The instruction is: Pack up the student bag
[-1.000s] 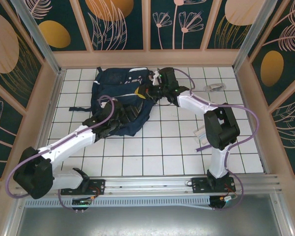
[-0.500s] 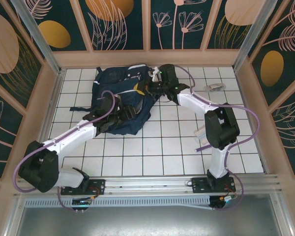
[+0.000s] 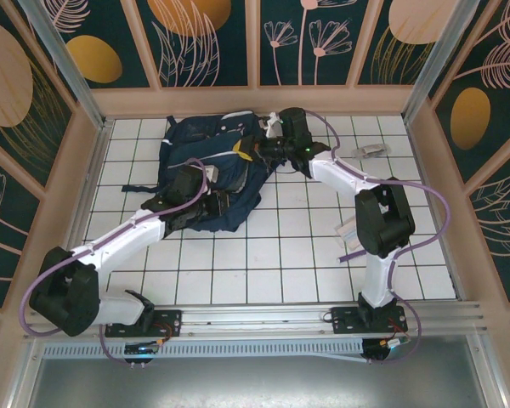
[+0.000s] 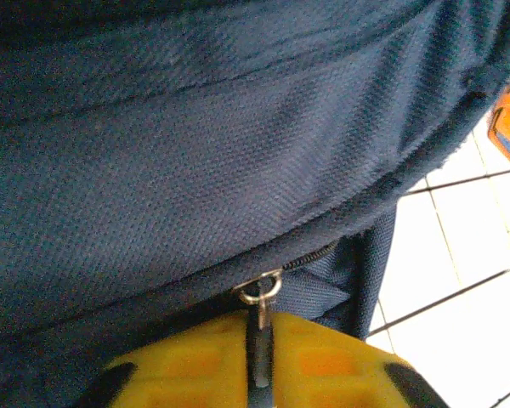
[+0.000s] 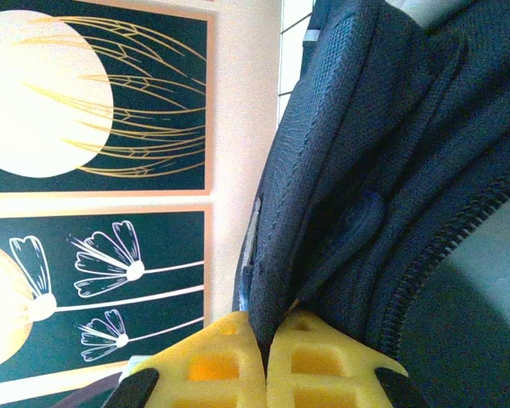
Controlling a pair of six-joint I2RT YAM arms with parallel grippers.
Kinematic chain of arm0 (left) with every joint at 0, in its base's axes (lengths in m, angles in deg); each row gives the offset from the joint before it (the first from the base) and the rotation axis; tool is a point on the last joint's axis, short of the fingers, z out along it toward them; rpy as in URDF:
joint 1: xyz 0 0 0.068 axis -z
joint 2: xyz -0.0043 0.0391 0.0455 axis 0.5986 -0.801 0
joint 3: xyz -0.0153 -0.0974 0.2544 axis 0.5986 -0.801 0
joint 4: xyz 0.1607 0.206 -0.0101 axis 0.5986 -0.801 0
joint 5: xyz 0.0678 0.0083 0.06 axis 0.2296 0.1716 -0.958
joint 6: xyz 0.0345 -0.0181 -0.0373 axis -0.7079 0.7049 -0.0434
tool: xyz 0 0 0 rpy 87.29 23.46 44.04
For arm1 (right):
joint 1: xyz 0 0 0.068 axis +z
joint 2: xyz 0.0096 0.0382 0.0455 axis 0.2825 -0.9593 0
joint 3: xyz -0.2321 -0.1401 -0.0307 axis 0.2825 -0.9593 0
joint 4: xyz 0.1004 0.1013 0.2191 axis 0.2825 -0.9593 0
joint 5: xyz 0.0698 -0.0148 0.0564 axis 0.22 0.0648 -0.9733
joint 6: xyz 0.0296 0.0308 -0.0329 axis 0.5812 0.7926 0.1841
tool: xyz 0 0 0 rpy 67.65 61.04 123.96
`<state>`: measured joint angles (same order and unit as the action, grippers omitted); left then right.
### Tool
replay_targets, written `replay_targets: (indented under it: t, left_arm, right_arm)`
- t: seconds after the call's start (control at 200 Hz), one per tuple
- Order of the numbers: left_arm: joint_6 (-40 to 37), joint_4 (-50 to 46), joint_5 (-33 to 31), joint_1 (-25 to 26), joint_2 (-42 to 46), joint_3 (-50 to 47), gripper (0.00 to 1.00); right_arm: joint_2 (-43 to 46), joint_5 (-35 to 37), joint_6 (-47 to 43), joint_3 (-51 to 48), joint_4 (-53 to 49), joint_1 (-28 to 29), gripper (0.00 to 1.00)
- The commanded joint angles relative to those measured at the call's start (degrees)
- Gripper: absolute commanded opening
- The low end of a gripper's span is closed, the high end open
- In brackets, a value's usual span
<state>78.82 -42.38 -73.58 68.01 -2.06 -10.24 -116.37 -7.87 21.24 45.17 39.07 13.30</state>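
Student bag lies flat on the far-left part of the tiled tabletop, close to the far wall.

Left gripper is at the bag's near edge. Its jaws are closed on the zip pull, the tab pinched between the yellow pads. Likely purpose: to run the slider along its track and work a compartment.

Right gripper is at the bag's far-right corner, jaws closed on a fold of navy fabric beside a line of zip teeth. This is probably an anchor, keeping the cloth taut so the slider travels instead of dragging the whole bag.

Around: a small silvery item sits on the tiles to the right, well apart from the bag. A pale flat item lies near the right arm's elbow. Can't tell what either is; possibly things to pack.

In the way: both arms are committed to the bag, so neither is free to fetch. A lip of fabric overhangs the zip track beside the slider and could snag.
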Motion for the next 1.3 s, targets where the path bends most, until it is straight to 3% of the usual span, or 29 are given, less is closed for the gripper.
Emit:
replay_targets:
  t: [0.0, 0.25, 0.545, 0.575, 0.636, 0.691, 0.876, 0.926, 1.131, 1.201, 1.296]
  left_arm:
    - [-6.0, -1.3, -2.6, -0.6, 1.3, -0.6, 0.00]
    - [-12.6, 0.7, 0.5, -3.4, 3.6, -1.0, 0.00]
    - [-21.4, -1.8, -5.0, -8.0, 6.6, -6.4, 0.00]
    - [-23.6, -1.4, -2.9, -8.2, 6.4, -7.2, 0.00]
    - [-30.9, -1.2, 9.4, -8.2, 4.9, -7.8, 0.00]
    - [-31.7, -1.3, 16.0, -8.2, 2.5, -6.8, 0.00]
    - [-32.2, 0.6, 22.6, -6.7, -1.4, -4.4, 0.00]
    - [-31.8, 2.8, 23.3, -5.3, -1.6, -4.4, 0.00]
    - [-24.7, 12.8, 25.2, 0.1, -5.5, -3.6, 0.00]
    - [-21.4, 17.8, 27.9, 0.3, -6.3, -4.0, 0.00]
    - [-17.8, 22.6, 28.9, 0.7, -6.5, -4.1, 0.00]
  right_arm:
    - [1.7, -4.6, 0.1, 4.6, 10.9, 0.1, 0.00]
    - [2.0, -5.1, -2.2, 4.8, 8.6, -0.2, 0.00]
    - [2.3, -3.7, -12.6, 8.9, -9.8, -6.1, 0.00]
    - [2.2, -3.6, -12.9, 8.6, -11.1, -7.0, 0.00]
    - [1.8, -3.7, -13.2, 7.7, -12.6, -8.6, 0.00]
    - [1.2, -4.0, -13.6, 7.2, -13.4, -9.7, 0.00]
    - [-3.1, -1.2, -16.8, 7.8, -19.3, -13.3, 0.00]
    - [-3.8, 0.9, -17.1, 7.1, -20.0, -14.2, 0.06]
    - [0.3, 8.8, -12.0, -1.4, -20.3, -15.5, 0.50]
    - [3.0, 7.8, -7.4, -6.7, -20.2, -15.1, 0.57]
    - [6.3, 6.2, -1.2, -13.8, -21.3, -14.5, 0.59]
